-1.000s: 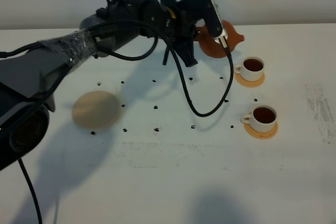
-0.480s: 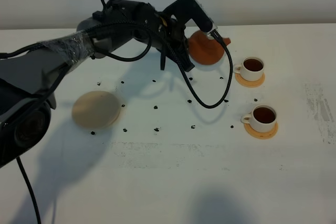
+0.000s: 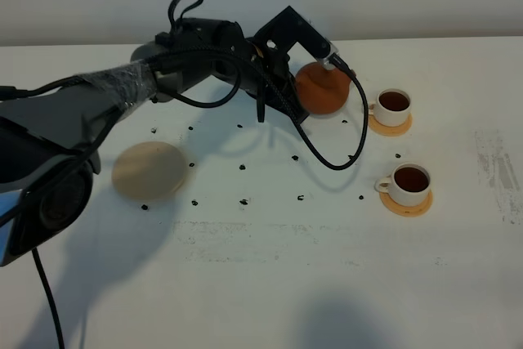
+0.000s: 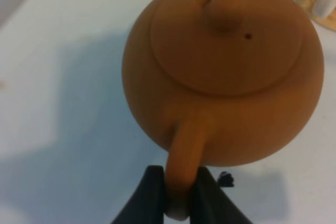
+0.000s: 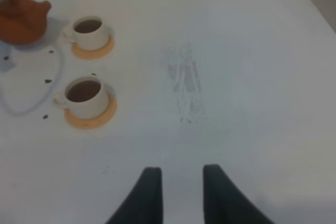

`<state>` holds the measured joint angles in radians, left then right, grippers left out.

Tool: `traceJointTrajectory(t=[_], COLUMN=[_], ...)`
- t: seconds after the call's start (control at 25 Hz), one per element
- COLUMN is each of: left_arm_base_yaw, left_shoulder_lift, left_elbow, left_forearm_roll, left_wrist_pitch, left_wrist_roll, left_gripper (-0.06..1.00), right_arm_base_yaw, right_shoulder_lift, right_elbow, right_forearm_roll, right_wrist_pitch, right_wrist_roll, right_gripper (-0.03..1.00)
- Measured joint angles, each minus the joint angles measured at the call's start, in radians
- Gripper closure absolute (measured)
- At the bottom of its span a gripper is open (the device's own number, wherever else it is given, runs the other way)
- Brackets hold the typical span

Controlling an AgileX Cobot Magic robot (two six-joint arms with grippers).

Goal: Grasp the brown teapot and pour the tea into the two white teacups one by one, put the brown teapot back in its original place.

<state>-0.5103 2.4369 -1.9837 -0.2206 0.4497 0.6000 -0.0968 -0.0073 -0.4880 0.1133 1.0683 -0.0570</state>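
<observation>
Squat, round, matte reddish-brown clay: the brown teapot [image 3: 324, 90], with a flat lid, a stubby knob and a small vent hole, upright near the table's far edge, just left of the far white teacup [image 3: 392, 104]. Glossy white ceramic with a side handle, filled with dark tea, seated on a round orange-tan coaster [image 3: 389, 126]; same for the near white teacup [image 3: 409, 181] on its own coaster [image 3: 406, 204]. Round, flat, pale beige, bare: the original place [image 3: 149, 169], well apart to the left on the white table [image 3: 261, 284], among scattered small black marks. Clenched on the teapot's loop handle: the left gripper [image 4: 178, 192], dark smooth fingers [image 4: 152, 192] pressed to either side of the curved clay strap, the pot hanging beyond them in the left wrist view. Parted a moderate way, touching nothing: the right gripper [image 5: 181, 192], dark fingertips above bare tabletop, both cups and the teapot [image 5: 22, 19] well beyond.
</observation>
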Motion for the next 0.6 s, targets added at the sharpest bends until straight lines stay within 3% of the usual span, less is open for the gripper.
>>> traceJointTrajectory(t=[0.6], left_arm_base_yaw=[0.0], left_shoulder_lift=[0.018], left_elbow=[0.0], left_forearm_roll=[-0.01], left_wrist_pitch=[-0.009], left_wrist_roll=[-0.001], left_gripper=[0.86], right_arm_base_yaw=[0.0], right_shoulder_lift=[0.0], right_elbow=[0.0], right_forearm_roll=[0.0], right_wrist_pitch=[0.0], right_wrist_roll=[0.0], right_gripper=[0.74])
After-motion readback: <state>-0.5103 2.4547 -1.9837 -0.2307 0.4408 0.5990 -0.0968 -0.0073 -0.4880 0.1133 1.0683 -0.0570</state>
